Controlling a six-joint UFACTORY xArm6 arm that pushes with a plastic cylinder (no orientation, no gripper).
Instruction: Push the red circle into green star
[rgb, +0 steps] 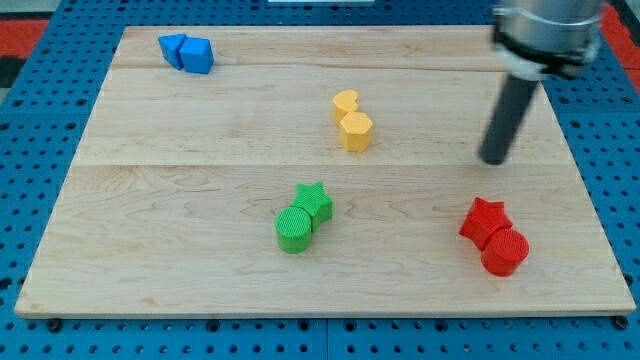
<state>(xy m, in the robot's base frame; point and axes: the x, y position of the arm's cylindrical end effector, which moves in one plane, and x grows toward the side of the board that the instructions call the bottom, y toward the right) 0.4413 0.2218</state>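
Observation:
The red circle (504, 251) lies at the view's lower right, touching a red star (484, 221) just up-left of it. The green star (315, 201) sits near the board's lower middle, touching a green circle (294, 229) below-left of it. My tip (493, 160) stands above the red pair, about a block's width above the red star and touching neither block. The rod rises from it toward the view's top right.
Two yellow blocks, a heart (345, 103) and a hexagon (355, 130), touch each other at the upper middle. Two blue blocks (187, 52) sit together at the top left. The wooden board (150, 200) lies on a blue pegboard.

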